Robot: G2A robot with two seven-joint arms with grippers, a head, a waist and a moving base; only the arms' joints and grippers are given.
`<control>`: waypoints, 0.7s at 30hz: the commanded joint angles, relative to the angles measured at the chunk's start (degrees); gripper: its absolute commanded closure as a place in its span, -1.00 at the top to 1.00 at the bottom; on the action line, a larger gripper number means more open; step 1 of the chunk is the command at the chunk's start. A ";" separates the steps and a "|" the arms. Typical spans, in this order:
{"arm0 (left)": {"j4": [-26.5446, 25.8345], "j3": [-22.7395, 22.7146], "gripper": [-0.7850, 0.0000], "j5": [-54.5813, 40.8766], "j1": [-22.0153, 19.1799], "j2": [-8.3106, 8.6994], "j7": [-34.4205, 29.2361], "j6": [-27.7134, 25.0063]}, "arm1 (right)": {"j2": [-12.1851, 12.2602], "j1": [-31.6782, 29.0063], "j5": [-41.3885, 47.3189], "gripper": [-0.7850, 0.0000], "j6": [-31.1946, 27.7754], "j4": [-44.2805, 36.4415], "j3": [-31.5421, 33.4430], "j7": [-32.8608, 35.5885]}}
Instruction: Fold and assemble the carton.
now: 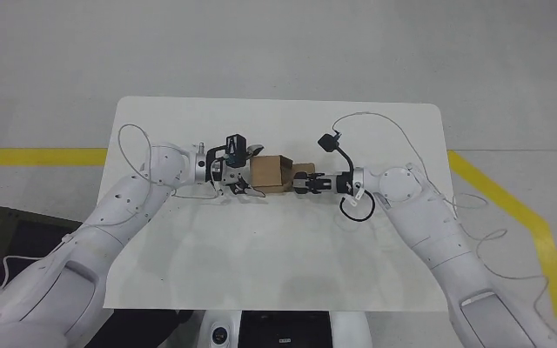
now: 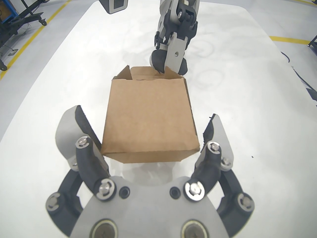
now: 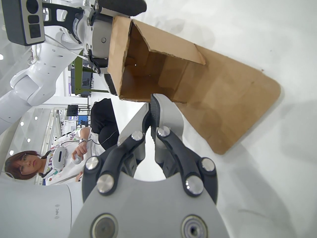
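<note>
**Carton lying open-ended between two hands, long flap not yet folded**

The brown corrugated cardboard carton [image 1: 272,172] lies on its side in the middle of the white counter [image 1: 261,261], between the two arms. The left hand [image 2: 146,125] is spread wide, with its fingers [image 2: 84,125] flanking the closed end of the carton. The right hand [image 3: 152,105] has its fingers pressed together, tip at the rim of the open end. A long rounded-corner flap [image 3: 235,105] lies flat on the counter beyond that opening.

The main risk, as I judge it, is the carton sliding or turning. With the left hand spread rather than clamped, any push from the right hand could shove the light box away instead of bending card. A push on the rim rather than on a fold line could crush or tear the wall. The short side flap could also spring back out if nothing holds it down before the long flap comes over.

I cannot tell whether the left fingers touch the carton's walls or only stand just beside them. Nor can I tell whether a sliver of card is pinched between the right hand's pads. The carton's underside is hidden.
</note>
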 commanded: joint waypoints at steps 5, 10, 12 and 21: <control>-0.20 -0.40 1.00 0.43 0.30 -0.06 -0.01 -0.18 | -0.97 1.90 1.05 -1.00 -1.57 3.32 -1.96 0.26; -0.47 -0.74 1.00 0.83 0.61 -0.05 -0.08 -0.46 | -1.88 3.57 2.12 -1.00 -2.41 5.02 -3.69 1.08; -0.62 -0.87 1.00 0.98 0.73 -0.05 -0.14 -0.58 | -2.24 4.14 2.60 -1.00 -2.84 5.87 -4.29 1.24; -1.18 -1.58 1.00 1.45 1.24 0.01 -0.34 -0.90 | -4.58 6.67 4.62 -1.00 -3.92 8.81 -7.96 0.62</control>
